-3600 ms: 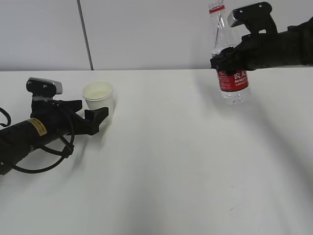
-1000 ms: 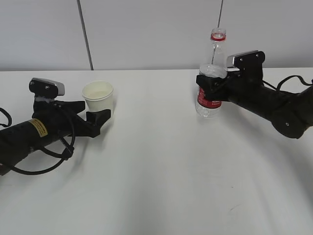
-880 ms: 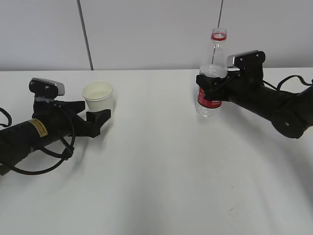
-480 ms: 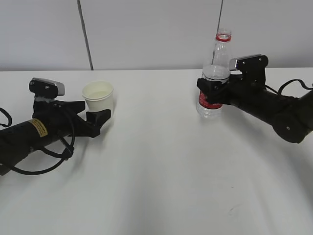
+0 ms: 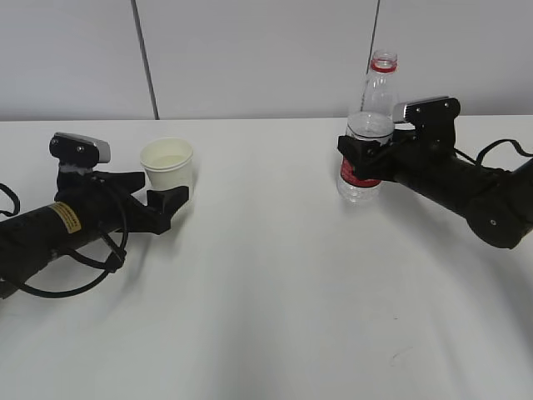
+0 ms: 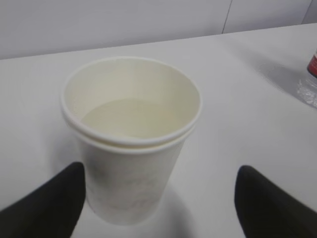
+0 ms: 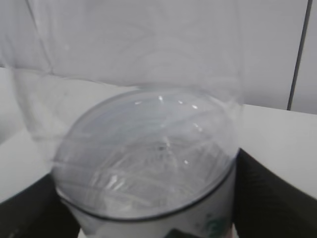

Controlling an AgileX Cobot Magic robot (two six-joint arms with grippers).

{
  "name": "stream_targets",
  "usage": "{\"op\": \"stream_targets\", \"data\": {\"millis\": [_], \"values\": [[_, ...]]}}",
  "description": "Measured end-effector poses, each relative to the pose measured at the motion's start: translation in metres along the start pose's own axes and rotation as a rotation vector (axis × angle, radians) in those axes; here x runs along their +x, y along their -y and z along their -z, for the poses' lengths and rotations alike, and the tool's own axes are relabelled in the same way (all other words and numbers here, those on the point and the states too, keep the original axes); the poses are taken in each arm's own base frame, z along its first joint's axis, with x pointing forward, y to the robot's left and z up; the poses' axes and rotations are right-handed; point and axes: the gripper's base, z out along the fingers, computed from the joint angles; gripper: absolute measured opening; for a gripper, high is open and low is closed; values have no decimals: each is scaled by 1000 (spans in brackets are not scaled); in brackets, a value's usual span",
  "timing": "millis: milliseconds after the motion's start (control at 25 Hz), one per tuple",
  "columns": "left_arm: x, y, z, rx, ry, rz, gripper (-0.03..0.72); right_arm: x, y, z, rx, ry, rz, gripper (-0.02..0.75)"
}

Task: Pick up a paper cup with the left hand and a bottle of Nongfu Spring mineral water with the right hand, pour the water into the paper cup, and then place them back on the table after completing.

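bench (image 5: 275, 300): plain white, matte, pale panelled wall behind | paper cup (image 5: 167, 168): upright on bench, water inside, far left of bottle | left gripper (image 5: 163, 202): spread wide around cup | right gripper (image 5: 364, 156): clamped on standing bottle (image 5: 365, 142)

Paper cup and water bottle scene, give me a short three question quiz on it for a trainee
1. True or false: the paper cup holds some liquid.
2. Which gripper has its fingers around the water bottle? A) the left gripper B) the right gripper C) neither
3. Fill in the missing word: the bottle's neck carries a ring of ____ colour and no cap.

Key
1. True. The left wrist view shows a liquid level inside the cup.
2. B. The right gripper's black fingers sit either side of the bottle, at its red label; the left gripper's fingers stand apart, flanking the cup.
3. Red.
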Motion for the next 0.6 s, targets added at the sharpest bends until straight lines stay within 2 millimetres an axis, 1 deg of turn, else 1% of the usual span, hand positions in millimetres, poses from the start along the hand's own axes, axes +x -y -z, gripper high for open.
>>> {"op": "stream_targets", "data": {"millis": [240, 400, 600], "values": [[0, 0, 0, 0, 0, 0, 564, -1, 0, 0, 0, 1, 3, 589], [0, 0, 0, 0, 0, 0, 564, 0, 0, 0, 2, -7, 3, 608], [0, 0, 0, 0, 0, 0, 564, 1, -2, 8, 4, -29, -2, 610]]}}
